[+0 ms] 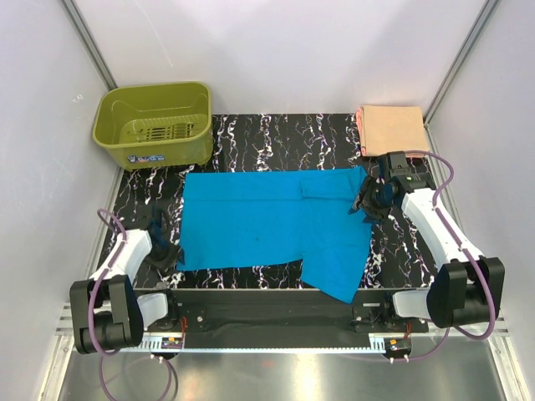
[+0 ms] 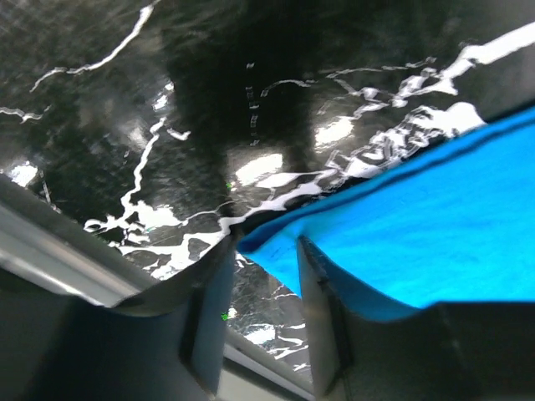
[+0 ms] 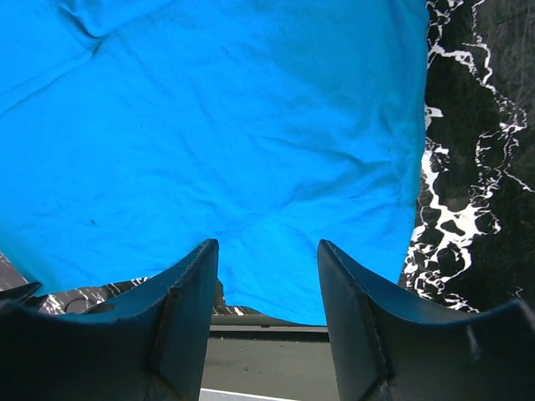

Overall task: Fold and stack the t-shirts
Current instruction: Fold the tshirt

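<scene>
The turquoise-blue t-shirt (image 1: 267,221) lies partly folded across the middle of the black marbled table (image 1: 276,134). The peach t-shirt (image 1: 391,128) lies folded at the back right corner. My left gripper (image 1: 165,251) is low at the blue shirt's near left corner. In the left wrist view that corner of the blue t-shirt (image 2: 435,217) reaches into the gap of the left gripper (image 2: 264,246), whose jaws stand apart. My right gripper (image 1: 369,200) is at the shirt's right edge. The right gripper (image 3: 267,246) is open over the edge of the blue t-shirt (image 3: 234,125).
An olive-green plastic basket (image 1: 155,124) stands at the back left corner, just beyond the shirt. White walls enclose the table on three sides. The metal rail (image 1: 267,313) with both arm bases runs along the near edge.
</scene>
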Motion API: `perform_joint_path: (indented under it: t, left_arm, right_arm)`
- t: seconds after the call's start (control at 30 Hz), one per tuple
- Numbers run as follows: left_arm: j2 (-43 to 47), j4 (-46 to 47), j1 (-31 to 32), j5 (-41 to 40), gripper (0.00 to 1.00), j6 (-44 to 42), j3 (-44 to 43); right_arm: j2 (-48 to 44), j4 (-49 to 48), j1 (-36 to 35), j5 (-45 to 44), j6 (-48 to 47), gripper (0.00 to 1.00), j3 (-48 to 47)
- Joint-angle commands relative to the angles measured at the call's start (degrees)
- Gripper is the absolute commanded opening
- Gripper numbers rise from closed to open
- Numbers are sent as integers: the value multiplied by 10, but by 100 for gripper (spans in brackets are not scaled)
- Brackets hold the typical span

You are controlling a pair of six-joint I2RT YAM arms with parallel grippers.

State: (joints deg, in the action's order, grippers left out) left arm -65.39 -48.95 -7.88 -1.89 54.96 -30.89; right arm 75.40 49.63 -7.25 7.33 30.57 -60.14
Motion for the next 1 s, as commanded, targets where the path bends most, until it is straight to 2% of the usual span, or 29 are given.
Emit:
perform_joint_path:
  t: [0.0,0.07,0.1,0.17,0.37,0.47,0.63,0.8,0.97]
  left_arm:
    - [-19,32,-13,3,35,16,17]
    - [-27,32,-22,1,21,16,15]
    - [-32,32,-32,0,10,15,15]
    - [-32,29,-49,0,0,6,9]
    - [5,-7,-71,-43,0,1,-16]
    - [-4,-6,-73,-42,0,1,-21]
    - [-11,4,-73,-25,0,1,-25]
    - [-16,7,-73,-25,0,1,-28]
    - [-22,20,-73,-22,0,0,-29]
  right_arm:
    - [-15,9,-3,18,12,58,-7]
    - [-10,15,-3,16,10,58,-16]
    - [-5,21,-3,16,8,58,-19]
    - [-2,24,-3,21,6,58,-20]
    - [35,62,-22,58,5,55,-2]
    - [38,74,-27,91,27,45,39]
    - [10,91,-32,82,72,38,117]
    - [-20,90,-39,82,126,40,186]
    - [-34,58,-41,19,167,46,222]
